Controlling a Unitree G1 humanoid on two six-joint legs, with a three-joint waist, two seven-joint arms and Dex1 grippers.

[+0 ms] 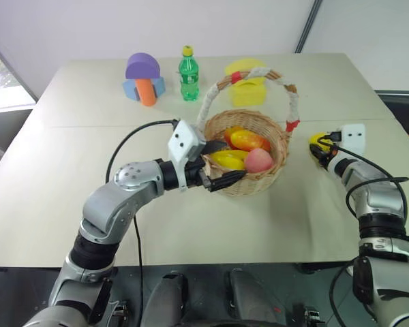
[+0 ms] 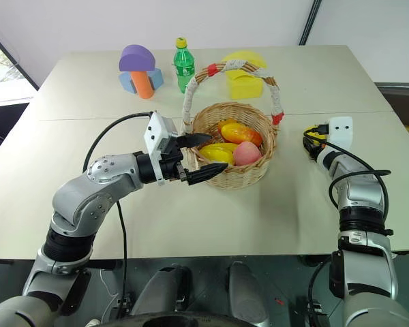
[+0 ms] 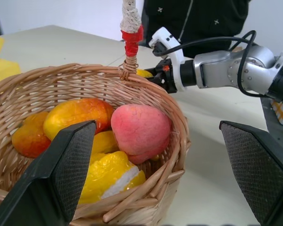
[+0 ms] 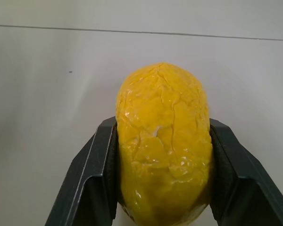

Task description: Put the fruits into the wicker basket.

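A big pale table (image 1: 68,184) stands by a white wall. From the head camera, the wicker basket (image 1: 249,184) sits near the middle of the table. The pink peach (image 1: 258,161) lies inside it, next to bananas (image 1: 228,160) and a mango (image 1: 249,140). The left gripper (image 1: 221,163) hangs at the near rim of the basket with its fingers spread wide and nothing in them. The right gripper (image 1: 320,148) is off to the right of the basket, down by the table, with the yellow lemon (image 1: 319,139) between its fingers. At the back stand a green bottle (image 1: 188,75), yellow foam blocks (image 1: 246,85), and some purple, blue and orange blocks (image 1: 143,78).

The left wrist camera looks into the basket. The peach rests against the inside wall, touching the mango and the bananas. Beyond the basket is the right gripper.

The right wrist camera shows the two black fingers (image 4: 92,179) pressed on both sides of the lemon.
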